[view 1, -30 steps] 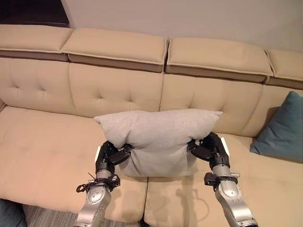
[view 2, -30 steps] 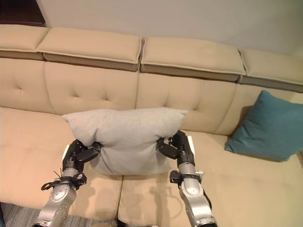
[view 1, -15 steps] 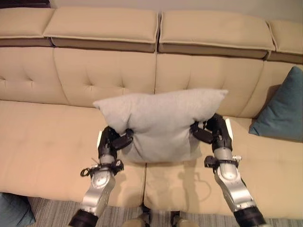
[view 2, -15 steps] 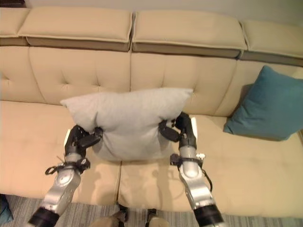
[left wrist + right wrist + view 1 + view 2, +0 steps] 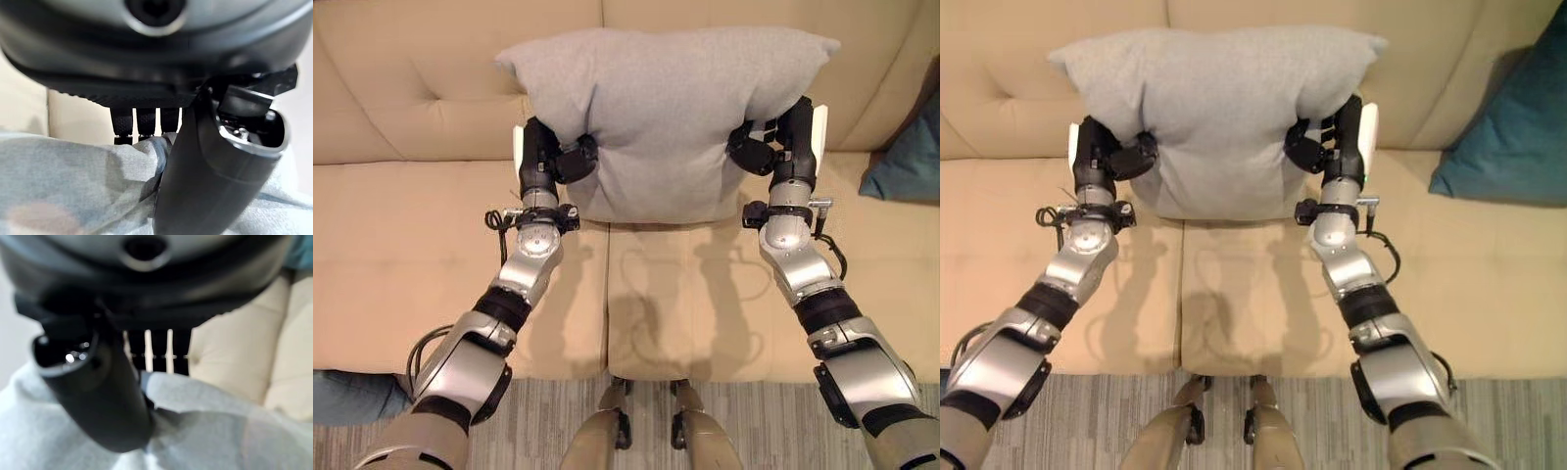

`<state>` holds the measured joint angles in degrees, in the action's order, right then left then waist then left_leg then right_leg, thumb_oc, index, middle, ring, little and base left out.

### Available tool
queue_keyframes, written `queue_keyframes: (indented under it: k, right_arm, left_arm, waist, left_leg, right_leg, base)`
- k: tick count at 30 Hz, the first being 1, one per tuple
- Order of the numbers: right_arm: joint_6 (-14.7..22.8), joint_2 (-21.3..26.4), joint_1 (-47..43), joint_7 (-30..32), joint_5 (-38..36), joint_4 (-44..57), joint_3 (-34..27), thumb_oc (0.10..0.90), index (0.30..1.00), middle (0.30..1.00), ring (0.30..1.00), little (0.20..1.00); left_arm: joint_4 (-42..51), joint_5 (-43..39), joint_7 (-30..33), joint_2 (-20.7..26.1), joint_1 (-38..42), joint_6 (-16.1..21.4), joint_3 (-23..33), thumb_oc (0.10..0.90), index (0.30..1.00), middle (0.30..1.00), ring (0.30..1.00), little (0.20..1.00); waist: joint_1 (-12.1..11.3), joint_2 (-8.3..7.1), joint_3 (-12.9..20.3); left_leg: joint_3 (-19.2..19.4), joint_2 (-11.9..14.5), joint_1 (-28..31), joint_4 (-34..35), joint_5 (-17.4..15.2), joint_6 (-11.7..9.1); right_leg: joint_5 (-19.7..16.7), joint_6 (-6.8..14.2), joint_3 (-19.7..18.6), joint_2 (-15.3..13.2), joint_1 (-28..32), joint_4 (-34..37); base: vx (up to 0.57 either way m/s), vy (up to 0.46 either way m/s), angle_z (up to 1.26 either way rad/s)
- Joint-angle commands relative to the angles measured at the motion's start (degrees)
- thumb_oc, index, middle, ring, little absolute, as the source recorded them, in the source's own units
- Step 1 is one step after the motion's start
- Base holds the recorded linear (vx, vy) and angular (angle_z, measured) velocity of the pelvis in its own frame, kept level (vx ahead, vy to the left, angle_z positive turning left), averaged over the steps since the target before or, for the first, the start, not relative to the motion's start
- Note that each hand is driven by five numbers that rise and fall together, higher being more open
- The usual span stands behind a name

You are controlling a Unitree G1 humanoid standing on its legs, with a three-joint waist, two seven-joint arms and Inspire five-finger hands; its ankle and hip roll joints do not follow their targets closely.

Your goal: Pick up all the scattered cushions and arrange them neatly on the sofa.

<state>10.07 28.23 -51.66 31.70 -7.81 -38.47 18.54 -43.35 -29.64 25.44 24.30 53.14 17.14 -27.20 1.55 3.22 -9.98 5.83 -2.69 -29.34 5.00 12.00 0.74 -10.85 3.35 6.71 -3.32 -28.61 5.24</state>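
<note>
A light grey, rectangular fabric cushion (image 5: 666,108) is being held upright between the two hands, over the seat of the tan, button-tufted upholstered sofa (image 5: 401,245) and in front of its backrest. Its lower edge is hanging just above the seam where two seat cushions meet, and its upper corners are spreading wider than its pinched middle. The left hand (image 5: 553,162) is gripping the cushion's left side about halfway down: in the left wrist view the thumb (image 5: 205,181) is pressing into the grey cloth from the front while the fingers (image 5: 142,122) are reaching behind a fold of it. The right hand (image 5: 773,147) is gripping the opposite side at a similar height, and in the right wrist view its thumb (image 5: 98,391) is lying across the front of the fabric with the fingers (image 5: 156,352) passing behind it. Both hands are thus closed on the cushion, which is bulging between them. A teal fabric cushion (image 5: 1518,127) is leaning against the backrest at the right end of the sofa, well apart from the grey one. A strip of grey striped carpet (image 5: 1263,411) is showing below the sofa's front edge.
</note>
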Motion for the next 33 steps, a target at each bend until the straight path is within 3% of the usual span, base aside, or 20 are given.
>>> queue_keyframes:
  k: [1, 7, 8, 9, 10, 12, 15, 18, 23, 28, 29, 32, 33]
  right_arm:
    - [7.6, -1.5, -8.1, 0.1, 2.8, 3.9, 3.1, 0.4, 0.3, 0.3, 0.3, 0.3]
    - [6.4, -2.5, -6.6, -0.6, 3.0, 0.4, 3.9, 0.4, 0.3, 0.3, 0.3, 0.3]
    - [6.3, -2.6, -6.7, -0.8, 3.0, -0.2, 4.0, 0.475, 0.413, 0.413, 0.413, 0.413]
    - [6.3, -2.6, -6.7, -0.8, 3.0, -0.2, 4.0, 0.706, 0.759, 0.759, 0.759, 0.759]
    - [6.2, -2.2, -7.6, -0.9, 2.7, -1.9, 4.5, 0.8, 0.9, 0.9, 0.9, 0.9]
    - [5.8, -0.3, -9.5, -1.1, 2.4, -3.0, 5.3, 0.8, 0.9, 0.9, 0.9, 0.9]
    - [5.1, 6.3, -10.3, -2.6, 1.0, -3.8, 4.7, 0.8, 0.9, 0.9, 0.9, 0.9]
    - [5.2, 8.8, -8.9, -3.2, 0.2, -3.1, 3.3, 0.8, 0.9, 0.9, 0.9, 0.9]
    - [5.9, 13.7, 0.2, -5.7, -2.5, -0.5, -2.7, 0.8, 0.9, 0.9, 0.9, 0.9]
    - [6.2, 13.2, 10.0, -7.8, -2.7, 4.2, -7.9, 0.8, 0.9, 0.9, 0.9, 0.9]
    - [6.2, 11.9, 16.1, -9.0, -2.2, 7.3, -10.5, 0.8, 0.9, 0.9, 0.9, 0.9]
    - [6.2, 9.2, 24.4, -10.4, -0.4, 11.7, -14.1, 0.8, 0.9, 0.9, 0.9, 0.9]
    - [6.1, 9.1, 24.6, -10.4, -0.4, 11.9, -14.2, 0.8, 0.9, 0.9, 0.9, 0.9]
  left_arm:
    - [3.6, 2.6, -2.3, -1.2, 10.6, 8.9, -2.1, 0.4, 0.3, 0.3, 0.3, 0.3]
    - [2.0, 2.7, -2.6, -3.0, 7.1, 8.0, -1.5, 0.4, 0.3, 0.3, 0.3, 0.3]
    - [1.0, 2.9, -2.7, -3.1, 6.9, 7.7, -1.7, 0.502, 0.453, 0.453, 0.453, 0.453]
    - [1.0, 2.9, -2.7, -3.1, 7.0, 7.7, -1.7, 0.75, 0.825, 0.825, 0.825, 0.825]
    - [-1.3, 3.0, -2.7, -3.2, 7.5, 7.2, -1.9, 0.8, 0.9, 0.9, 0.9, 0.9]
    - [-4.0, 2.4, -3.1, -1.1, 9.3, 6.8, -1.6, 0.8, 0.9, 0.9, 0.9, 0.9]
    - [-6.0, 1.6, -6.4, 7.6, 10.5, 5.6, -1.2, 0.8, 0.9, 0.9, 0.9, 0.9]
    - [-5.2, 1.7, -7.0, 10.7, 9.6, 5.7, -0.2, 0.8, 0.9, 0.9, 0.9, 0.9]
    - [-1.1, 1.1, -7.9, 15.6, 1.4, 6.2, 5.7, 0.8, 0.9, 0.9, 0.9, 0.9]
    - [5.1, 0.0, -8.7, 14.8, -8.7, 6.5, 12.1, 0.8, 0.9, 0.9, 0.9, 0.9]
    - [9.9, 0.1, -9.1, 13.2, -15.6, 6.9, 15.5, 0.8, 0.9, 0.9, 0.9, 0.9]
    - [15.7, 1.8, -9.8, 9.0, -26.0, 6.2, 19.2, 0.8, 0.9, 0.9, 0.9, 0.9]
    - [15.9, 1.9, -9.7, 9.0, -26.2, 6.1, 19.2, 0.8, 0.9, 0.9, 0.9, 0.9]
  waist:
    - [0.5, -1.53, 5.6]
    - [0.6, -1.98, 5.8]
    - [0.7, -2.11, 5.8]
    - [0.7, -2.1, 5.8]
    - [0.8, -2.24, 5.9]
    - [0.9, -2.52, 6.0]
    - [0.8, -2.65, 6.6]
    - [0.8, -2.63, 6.8]
    - [0.7, -2.98, 8.3]
    - [0.6, -3.45, 9.3]
    - [0.4, -3.65, 9.6]
    - [0.1, -4.06, 9.8]
    - [0.1, -4.1, 9.9]
  left_leg:
    - [-1.3, 3.8, 0.7, 0.0, -5.2, -6.3]
    - [-1.6, 3.8, 0.3, 0.0, -5.0, -6.4]
    - [-1.7, 3.8, 0.2, 0.0, -5.0, -6.5]
    - [-1.7, 3.8, 0.2, 0.0, -5.0, -6.5]
    - [-1.8, 3.7, -0.2, 0.0, -4.9, -6.6]
    - [-2.1, 3.7, -0.4, 0.0, -4.8, -6.8]
    - [-2.3, 3.7, 0.1, 0.0, -5.0, -7.0]
    - [-2.3, 3.7, 0.4, 0.0, -5.2, -7.0]
    - [-2.1, 4.0, 1.8, 0.0, -5.8, -7.0]
    - [-2.1, 4.5, 3.3, 0.0, -6.1, -7.0]
    - [-2.0, 4.8, 4.8, 0.0, -6.8, -7.0]
    - [-1.9, 5.3, 7.3, 0.0, -7.4, -6.9]
    - [-2.0, 5.2, 7.1, 0.0, -7.1, -6.9]
  right_leg:
    - [2.8, 7.0, 0.1, -3.9, -0.3, -0.2]
    - [2.7, 6.9, 0.2, -3.9, -0.9, -0.2]
    - [2.7, 6.9, 0.2, -4.0, -0.9, -0.2]
    - [2.7, 6.9, 0.2, -4.0, -1.0, -0.2]
    - [2.6, 6.9, 0.3, -4.0, -1.3, -0.2]
    - [2.4, 7.0, 0.4, -4.0, -1.4, -0.2]
    - [2.5, 7.2, 0.8, -4.1, -0.8, -0.2]
    - [2.6, 7.2, 0.9, -4.1, -0.5, -0.2]
    - [3.1, 7.2, 1.4, -4.2, 1.0, -0.2]
    - [3.5, 7.0, 1.8, -4.2, 2.6, -0.2]
    - [4.3, 6.8, 2.2, -4.0, 4.2, -0.2]
    - [5.1, 6.7, 2.6, -3.9, 7.0, -0.2]
    - [5.0, 6.7, 2.6, -4.0, 6.9, -0.2]
  base:
    - [-0.01, -0.008, -0.05]
    - [0.0, -0.007, 0.04]
    - [-0.01, -0.01, 0.13]
    - [-0.02, -0.012, 0.19]
    - [-0.02, -0.01, 0.12]
    - [-0.02, -0.02, -0.01]
    - [0.0, -0.005, -0.01]
    - [0.01, 0.0, 0.0]
    - [0.04, -0.007, 0.02]
    - [0.04, -0.013, 0.0]
    - [0.08, -0.027, -0.02]
    - [0.08, -0.028, -0.01]
    - [0.05, -0.015, 0.01]
